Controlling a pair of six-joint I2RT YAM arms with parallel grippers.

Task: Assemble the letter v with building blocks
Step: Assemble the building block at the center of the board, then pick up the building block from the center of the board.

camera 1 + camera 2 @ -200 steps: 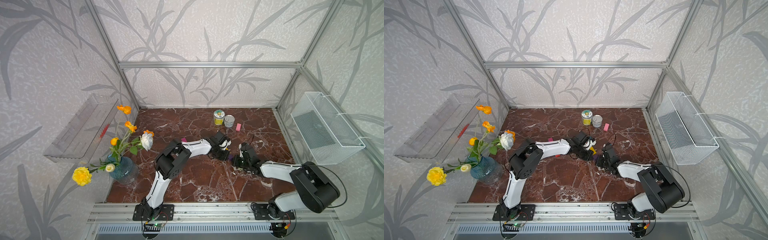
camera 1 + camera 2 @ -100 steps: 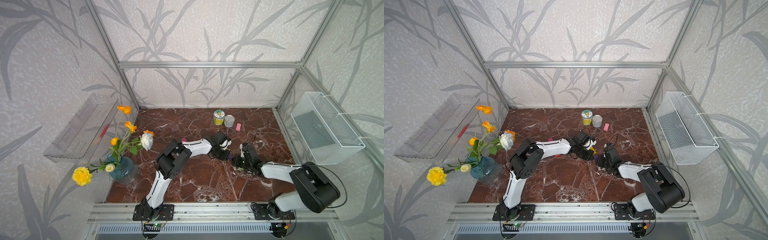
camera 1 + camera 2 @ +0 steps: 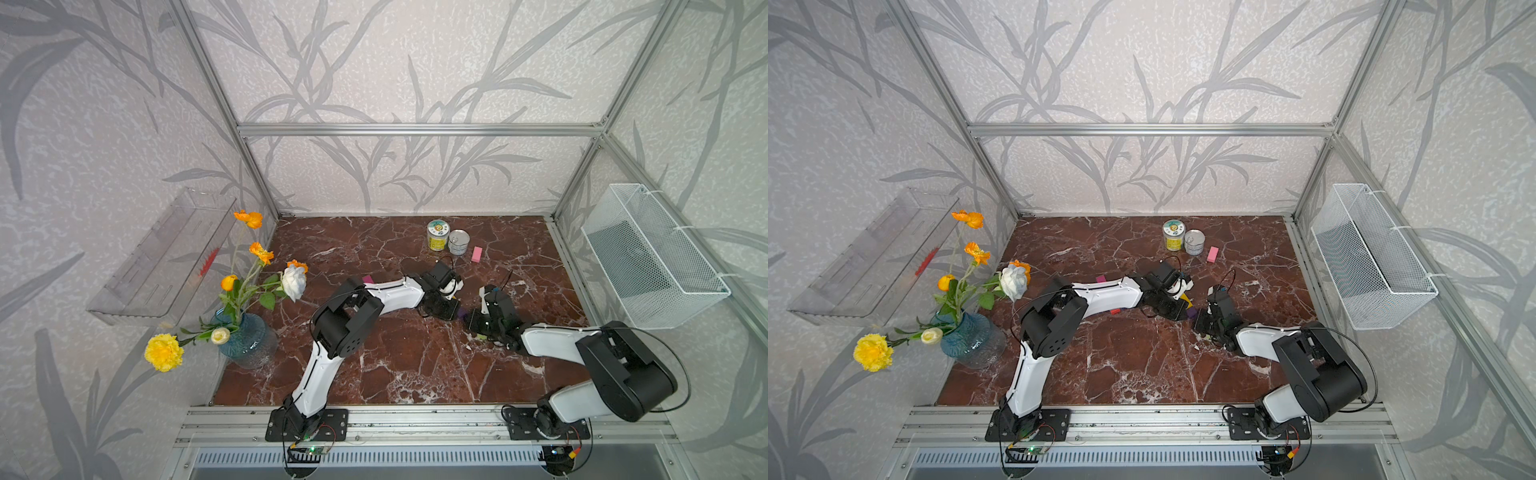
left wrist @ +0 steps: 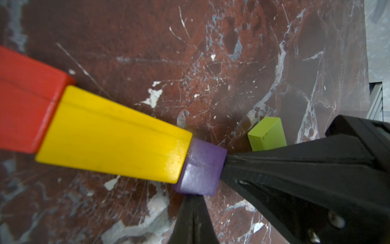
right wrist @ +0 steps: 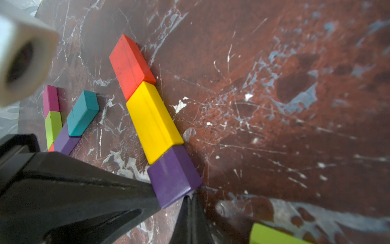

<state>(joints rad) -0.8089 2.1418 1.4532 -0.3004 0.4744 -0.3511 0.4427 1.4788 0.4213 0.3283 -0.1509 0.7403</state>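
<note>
1. Left gripper [image 4: 191,209] is pinched shut with nothing in it, its tip touching the purple cube [image 4: 200,169]. The right gripper [image 5: 190,209] is shut and empty too, with its tip against the adjoining side of the same cube.
2. Hardly anything has changed over the last second. Both arms sit low at mid-table in the same pose and neither jaw has parted. To me that reads as a squaring-up press on the cube, not a carry.
3. The cube ends a straight row with the yellow block [image 4: 114,137] and the red block [image 4: 27,101], all touching end to end. I'd say that is one stroke of the letter v [image 5: 145,105], with the cube as its corner. The second stroke is not yet begun.
4. A lime green block [image 4: 267,135] lies near the cube but apart from it, beside the right gripper, and looks the likely next piece. A cluster of joined blocks [image 5: 82,114], magenta, lime, red, purple and teal, lies beyond the row in a v-like shape.
5. The left forearm [image 3: 1108,293] stretches over that cluster. A pink block [image 3: 477,254] sits well apart by the two tins [image 3: 437,235]. Both closed tips crowd the corner, so backing off carelessly could drag the cube askew.
</note>
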